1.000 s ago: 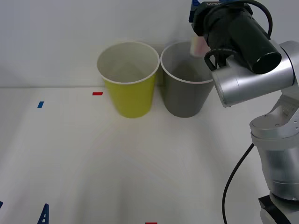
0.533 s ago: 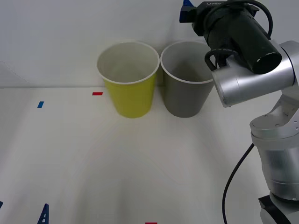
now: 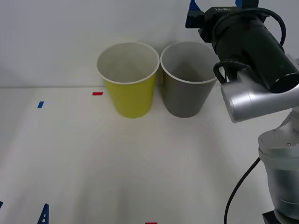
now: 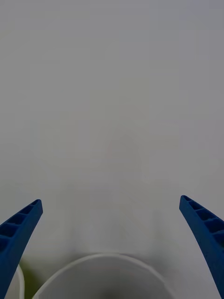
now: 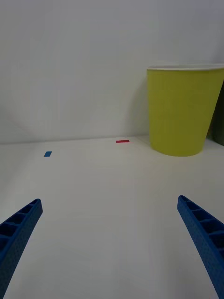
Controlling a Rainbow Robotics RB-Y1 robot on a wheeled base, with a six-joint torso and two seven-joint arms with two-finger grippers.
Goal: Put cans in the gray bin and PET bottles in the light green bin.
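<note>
The light green bin (image 3: 128,86) and the gray bin (image 3: 186,91) stand side by side at the back of the table, both upright. My right gripper (image 3: 216,5) hangs above and just behind the gray bin's far right rim. In the right wrist view it (image 4: 110,201) is open with nothing between its fingers, and the gray bin's white rim (image 4: 100,261) lies below it. My left gripper (image 5: 109,201) is open and well above the table, facing the light green bin (image 5: 184,110). The cans and PET bottles are out of view.
A red tape mark (image 3: 97,93) and a blue one (image 3: 40,104) lie on the white table left of the bins. A plain wall runs close behind the bins. The left fingertips (image 3: 44,213) show at the table's near left edge.
One second ago a small pale object sat at my right gripper over the gray bin's rim; it is gone now. The right arm has since shifted slightly right.
</note>
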